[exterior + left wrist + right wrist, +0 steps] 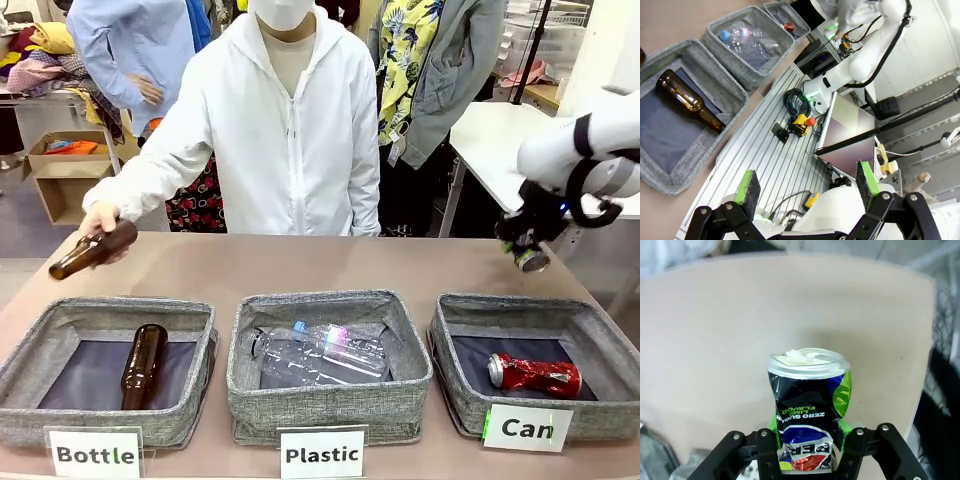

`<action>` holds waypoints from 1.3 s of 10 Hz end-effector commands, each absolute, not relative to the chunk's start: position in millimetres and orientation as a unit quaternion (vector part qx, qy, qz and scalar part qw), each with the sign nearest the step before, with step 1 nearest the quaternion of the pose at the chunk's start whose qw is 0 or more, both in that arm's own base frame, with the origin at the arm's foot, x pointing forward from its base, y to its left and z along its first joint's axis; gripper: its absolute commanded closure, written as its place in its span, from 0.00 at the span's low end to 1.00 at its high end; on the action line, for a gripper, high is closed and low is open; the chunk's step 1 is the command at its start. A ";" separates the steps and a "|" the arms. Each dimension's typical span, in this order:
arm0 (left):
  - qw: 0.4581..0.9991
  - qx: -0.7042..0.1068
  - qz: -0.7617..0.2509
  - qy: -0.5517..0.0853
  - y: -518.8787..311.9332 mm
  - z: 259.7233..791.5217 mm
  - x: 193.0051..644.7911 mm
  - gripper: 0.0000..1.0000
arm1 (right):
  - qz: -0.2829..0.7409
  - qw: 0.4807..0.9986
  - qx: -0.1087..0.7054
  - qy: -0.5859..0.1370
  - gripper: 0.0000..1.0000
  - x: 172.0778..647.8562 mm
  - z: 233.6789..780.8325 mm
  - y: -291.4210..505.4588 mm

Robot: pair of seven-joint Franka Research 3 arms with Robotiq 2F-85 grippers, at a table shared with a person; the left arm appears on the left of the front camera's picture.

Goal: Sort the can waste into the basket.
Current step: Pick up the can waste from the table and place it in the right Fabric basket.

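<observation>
My right gripper [527, 250] hangs above the table's far right, shut on the dented black can [530, 259] with colourful print. In the right wrist view the black can [807, 405] stands clamped between the fingers of my right gripper [807, 450], silver rim up. The red can [535, 375] lies on its side in the grey "Can" basket [600, 330] at the front right, also seen small as the red can [788, 26]. My left gripper [805, 182] is open with nothing between its green pads, held off the table over the robot's base.
A person at the far side holds a brown bottle [92, 250] over the left table. Another brown bottle [143, 365] lies in the "Bottle" basket [60, 315]. Clear plastic bottles [320, 350] fill the "Plastic" basket [330, 405].
</observation>
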State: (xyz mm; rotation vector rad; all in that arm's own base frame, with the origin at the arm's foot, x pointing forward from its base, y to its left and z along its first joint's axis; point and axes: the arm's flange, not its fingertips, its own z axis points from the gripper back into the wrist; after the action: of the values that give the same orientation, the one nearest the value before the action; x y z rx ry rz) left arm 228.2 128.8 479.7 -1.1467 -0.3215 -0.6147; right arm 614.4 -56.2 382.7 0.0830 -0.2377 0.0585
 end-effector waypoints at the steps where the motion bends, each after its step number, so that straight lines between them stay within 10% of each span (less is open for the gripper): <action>1: 0.782 -0.535 -0.282 -0.148 130.3 481.7 227.4 0.00 | 0.116 0.969 0.093 -0.199 0.76 551.3 433.4 -54.7; 8: 0.782 -0.535 -0.282 -0.148 130.3 481.7 227.4 0.00 | 0.625 0.767 0.115 -0.090 0.76 397.5 448.7 -12.6; 13: 0.782 -0.535 -0.282 -0.148 130.3 481.7 227.4 0.00 | 0.735 0.672 0.064 -0.064 0.76 370.0 426.1 -9.9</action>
State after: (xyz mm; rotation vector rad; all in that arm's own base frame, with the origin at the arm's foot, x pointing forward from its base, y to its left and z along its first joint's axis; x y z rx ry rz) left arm 228.2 128.8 480.0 -1.1462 -0.3220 -0.6150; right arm 372.2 -5.7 430.7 0.1594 -0.0873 1.6522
